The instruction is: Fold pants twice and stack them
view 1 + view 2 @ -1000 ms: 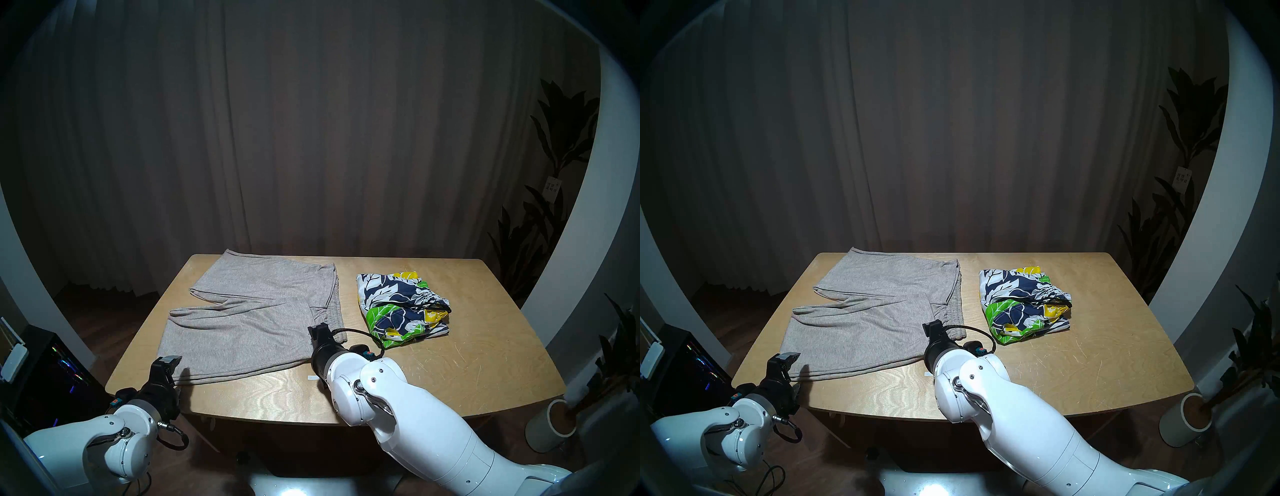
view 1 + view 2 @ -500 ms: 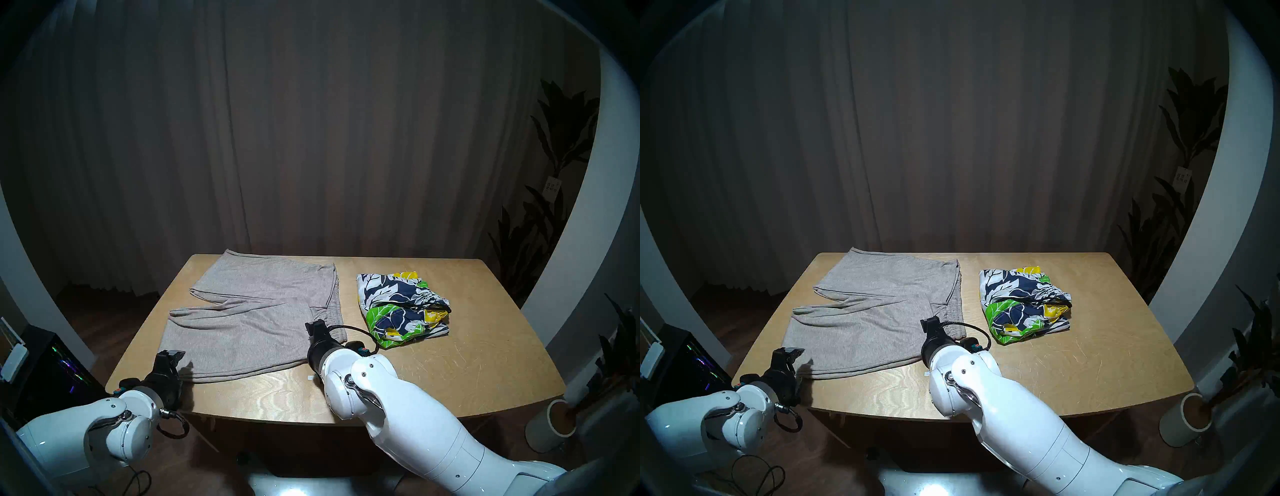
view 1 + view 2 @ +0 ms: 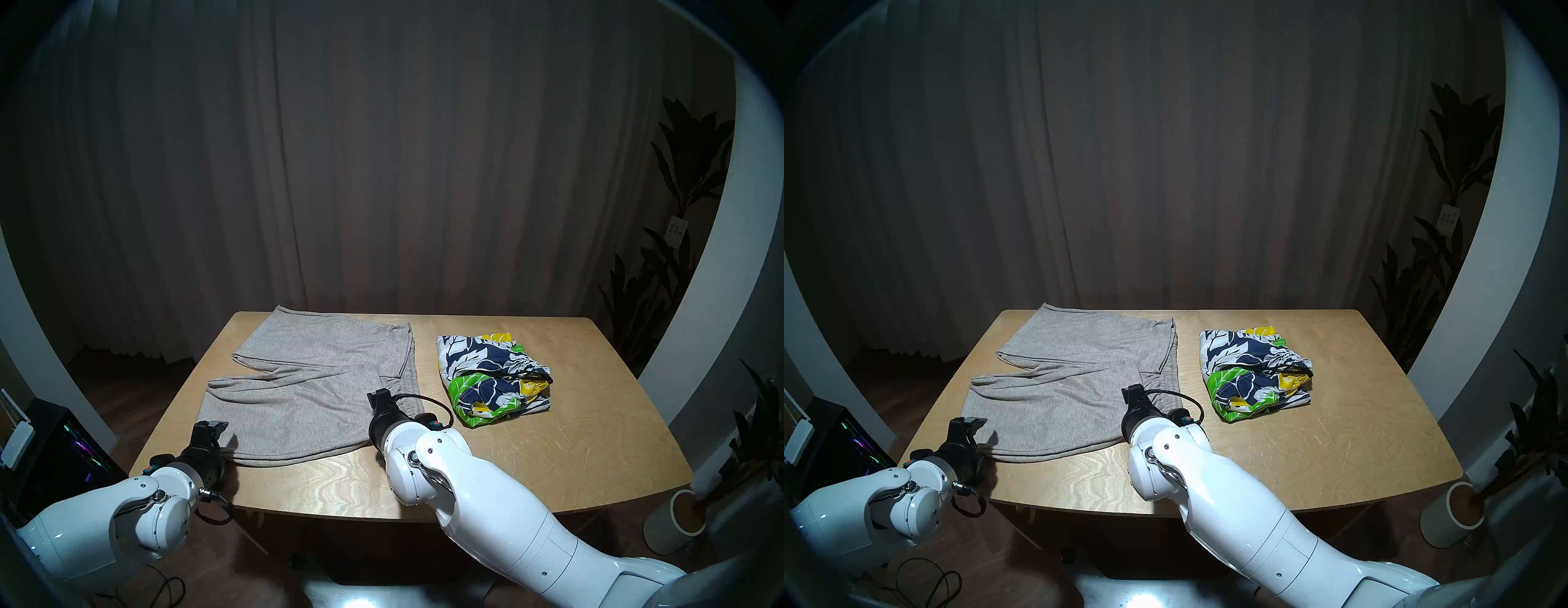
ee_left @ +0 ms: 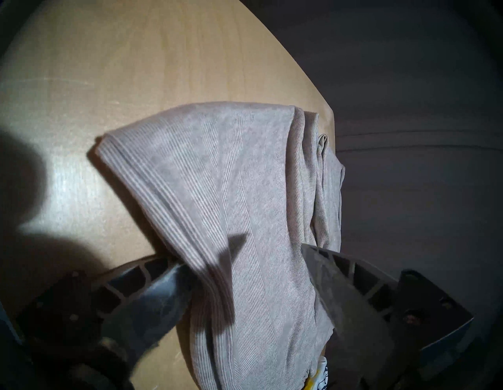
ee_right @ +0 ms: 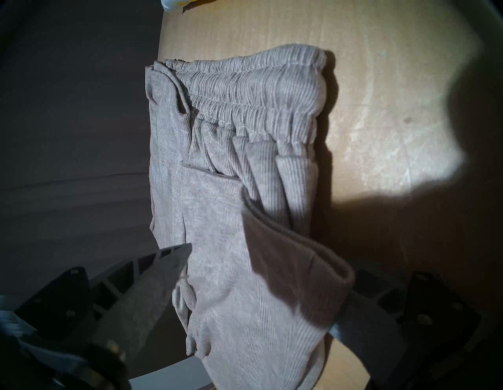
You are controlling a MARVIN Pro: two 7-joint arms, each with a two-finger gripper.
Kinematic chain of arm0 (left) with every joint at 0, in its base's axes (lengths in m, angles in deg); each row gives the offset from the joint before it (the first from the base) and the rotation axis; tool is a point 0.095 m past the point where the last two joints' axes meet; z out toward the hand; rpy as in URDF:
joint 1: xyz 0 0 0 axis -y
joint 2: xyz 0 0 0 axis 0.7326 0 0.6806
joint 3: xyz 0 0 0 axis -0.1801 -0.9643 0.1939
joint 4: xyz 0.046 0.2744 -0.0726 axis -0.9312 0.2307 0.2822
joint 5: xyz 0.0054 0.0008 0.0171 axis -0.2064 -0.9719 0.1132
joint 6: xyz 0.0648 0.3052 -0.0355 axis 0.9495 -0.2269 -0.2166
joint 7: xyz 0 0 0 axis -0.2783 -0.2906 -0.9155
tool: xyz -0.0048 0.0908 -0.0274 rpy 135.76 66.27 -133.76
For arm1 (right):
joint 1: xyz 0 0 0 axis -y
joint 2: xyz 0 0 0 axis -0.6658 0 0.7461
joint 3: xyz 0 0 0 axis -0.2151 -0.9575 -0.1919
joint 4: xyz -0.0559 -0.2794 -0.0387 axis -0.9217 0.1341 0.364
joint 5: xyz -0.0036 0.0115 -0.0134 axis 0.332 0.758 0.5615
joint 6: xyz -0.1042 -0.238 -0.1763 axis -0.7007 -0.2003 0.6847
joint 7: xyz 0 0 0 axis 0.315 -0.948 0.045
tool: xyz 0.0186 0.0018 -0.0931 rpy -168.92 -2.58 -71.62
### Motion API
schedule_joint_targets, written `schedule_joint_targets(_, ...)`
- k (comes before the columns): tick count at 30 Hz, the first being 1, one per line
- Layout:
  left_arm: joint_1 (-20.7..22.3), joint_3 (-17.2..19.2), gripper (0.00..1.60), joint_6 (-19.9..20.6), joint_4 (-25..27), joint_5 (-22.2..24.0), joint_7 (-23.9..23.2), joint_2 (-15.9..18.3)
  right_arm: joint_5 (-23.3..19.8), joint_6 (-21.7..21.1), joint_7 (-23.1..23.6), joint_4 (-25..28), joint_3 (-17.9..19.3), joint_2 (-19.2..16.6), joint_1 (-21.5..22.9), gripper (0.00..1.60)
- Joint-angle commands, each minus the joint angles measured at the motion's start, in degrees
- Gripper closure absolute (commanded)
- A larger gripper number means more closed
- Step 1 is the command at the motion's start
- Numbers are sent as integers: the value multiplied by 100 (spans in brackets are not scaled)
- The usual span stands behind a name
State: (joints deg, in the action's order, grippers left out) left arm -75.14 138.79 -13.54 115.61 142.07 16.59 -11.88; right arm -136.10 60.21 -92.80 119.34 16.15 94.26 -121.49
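The grey-beige knit pants (image 3: 305, 382) lie flat on the left half of the table (image 3: 551, 458), waist to the right and legs to the left; they also show in the other head view (image 3: 1068, 382). My left gripper (image 3: 214, 433) is open at the near leg's hem corner. In the left wrist view (image 4: 238, 253) the hem cloth (image 4: 245, 190) lies between its fingers. My right gripper (image 3: 379, 399) is open at the near waist corner. In the right wrist view (image 5: 258, 258) the cloth (image 5: 231, 245) lies between its fingers and covers one fingertip. The floral shorts (image 3: 492, 378) lie folded at the right.
A white plant pot (image 3: 674, 526) stands on the floor off the table's right front corner. A dark computer case (image 3: 63, 450) stands on the floor at the left. A curtain hangs behind the table. The far pant leg reaches the table's back edge.
Both arms have moved forward. The left gripper has slid onto the near hem corner. The right gripper has shifted left and farther onto the waist corner. The garments have not moved.
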Motion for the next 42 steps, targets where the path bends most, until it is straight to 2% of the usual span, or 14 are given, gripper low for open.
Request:
schedule_joint_targets(1, 98, -295, 67, 45, -271, -40, 123, -163, -37, 2, -61, -148, -40, 32, -43, 78)
schedule_joint_targets(3, 121, -326, 79, 53, -276, -40, 131, -165, -49, 6, -68, -151, -47, 25, -34, 89)
schedule_joint_targets(4, 147, -369, 92, -9, -252, -89, 187, -135, -52, 8, -68, -151, -49, 20, -33, 100)
schedule_joint_targets(5, 133, -357, 97, 10, -246, -70, 134, -160, -57, 8, -68, -145, -49, 12, -37, 102)
schedule_joint_targets(8, 100, -354, 100, -106, -94, -94, 175, -121, -67, 9, -71, -98, -48, -31, -56, 123)
schedule_joint_targets(9, 82, -343, 100, -146, -32, -97, 188, -103, -71, 13, -73, -64, -43, -55, -67, 125)
schedule_joint_targets(10, 70, -335, 100, -166, 1, -99, 192, -96, -74, 14, -78, -38, -38, -72, -75, 160)
schedule_joint_targets(11, 51, -319, 101, -185, 26, -96, 173, -102, -74, 20, -80, -6, -34, -94, -85, 160)
schedule_joint_targets(13, 30, -308, 116, -228, 73, -114, 178, -80, -89, 31, -113, 96, -21, -149, -103, 160)
schedule_joint_targets(14, 17, -297, 156, -243, 98, -110, 182, -69, -95, 37, -135, 159, -16, -181, -112, 160)
schedule_joint_targets(15, -14, -272, 160, -242, 137, -99, 169, -50, -113, 34, -131, 227, -6, -217, -135, 160)
schedule_joint_targets(20, -194, -168, 160, -287, 329, -70, 101, 44, -208, -36, -223, 570, 3, -420, -229, 160)
schedule_joint_targets(27, -702, 41, 160, -379, 653, 31, -120, 206, -305, -101, -324, 912, 22, -676, -389, 160)
schedule_joint_targets(42, -1873, 429, 160, -839, 1230, 280, -959, 405, -556, -313, -538, 1599, 147, -1149, -649, 160)
